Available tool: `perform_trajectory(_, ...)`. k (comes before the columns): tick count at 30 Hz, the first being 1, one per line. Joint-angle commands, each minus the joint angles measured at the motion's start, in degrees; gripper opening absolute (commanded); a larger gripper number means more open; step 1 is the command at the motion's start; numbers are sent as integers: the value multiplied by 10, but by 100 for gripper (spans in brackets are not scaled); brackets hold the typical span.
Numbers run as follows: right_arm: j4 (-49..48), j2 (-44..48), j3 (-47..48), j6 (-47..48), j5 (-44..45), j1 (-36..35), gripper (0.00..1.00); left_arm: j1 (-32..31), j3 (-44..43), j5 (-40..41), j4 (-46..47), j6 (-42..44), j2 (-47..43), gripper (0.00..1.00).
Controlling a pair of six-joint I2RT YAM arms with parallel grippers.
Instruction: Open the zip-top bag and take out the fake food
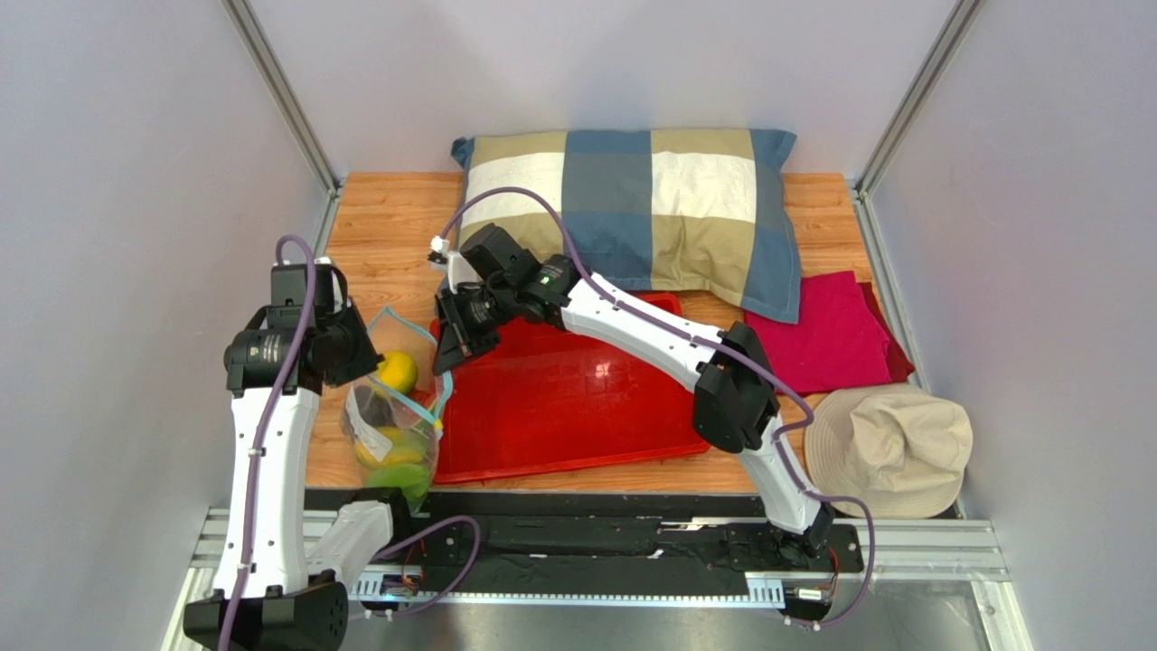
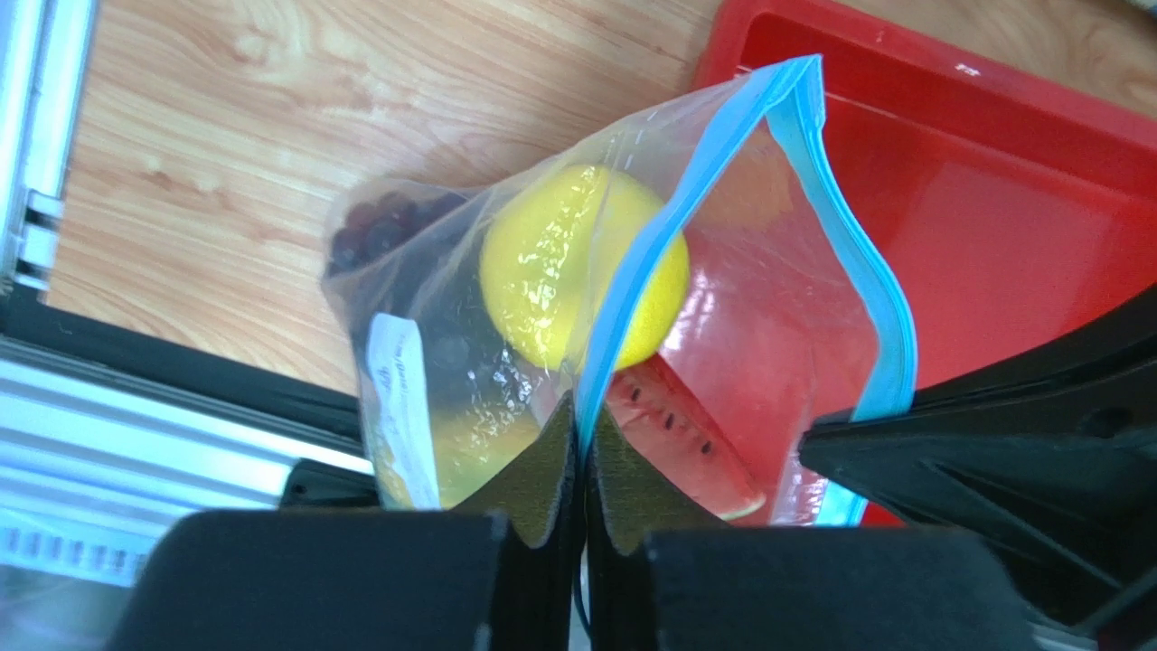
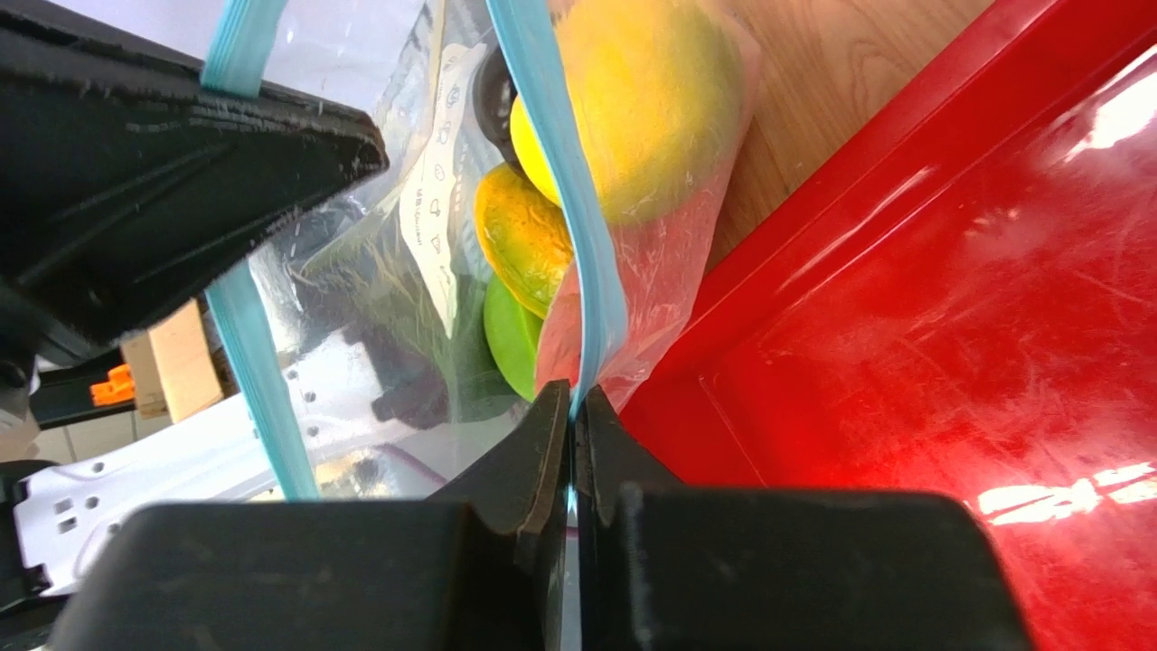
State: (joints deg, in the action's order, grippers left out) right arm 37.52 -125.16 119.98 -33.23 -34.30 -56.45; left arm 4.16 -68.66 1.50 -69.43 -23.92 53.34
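Note:
The clear zip-top bag [image 1: 391, 421] hangs between my grippers at the red tray's left edge, its mouth pulled open. My left gripper [image 2: 584, 431] is shut on one blue zip strip [image 2: 706, 190]. My right gripper [image 3: 572, 407] is shut on the other strip [image 3: 564, 204]. Inside the bag sit a yellow citrus [image 2: 571, 265], a watermelon slice [image 2: 686, 437], dark grapes [image 2: 374, 224], an orange-green mango [image 3: 523, 238] and a green fruit [image 3: 509, 339]. In the top view the yellow citrus [image 1: 395, 370] shows at the open mouth, between the left gripper [image 1: 351, 350] and the right gripper [image 1: 446, 342].
The red tray [image 1: 571, 400] lies right of the bag. A plaid pillow [image 1: 638, 204] lies at the back. A magenta cloth [image 1: 831, 332] and a beige hat [image 1: 890, 448] lie at the right. A metal rail [image 1: 611, 549] runs along the near edge.

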Motion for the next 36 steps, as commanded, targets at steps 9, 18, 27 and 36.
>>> perform_trajectory(9, 88, 29, 92, 106, 95, 5, 36, 1, -72, -85, 75, 34, -21, 0)
perform_trajectory(18, 150, 66, 137, 161, 181, 5, 53, 1, 2, -97, 92, 31, -25, 0)
perform_trajectory(27, 64, 99, 89, 154, 125, -25, 43, 1, 7, -111, 112, 17, -45, 0)
perform_trajectory(36, -2, 31, 72, 69, 87, -31, 46, 1, 3, -127, 115, -11, -66, 0)
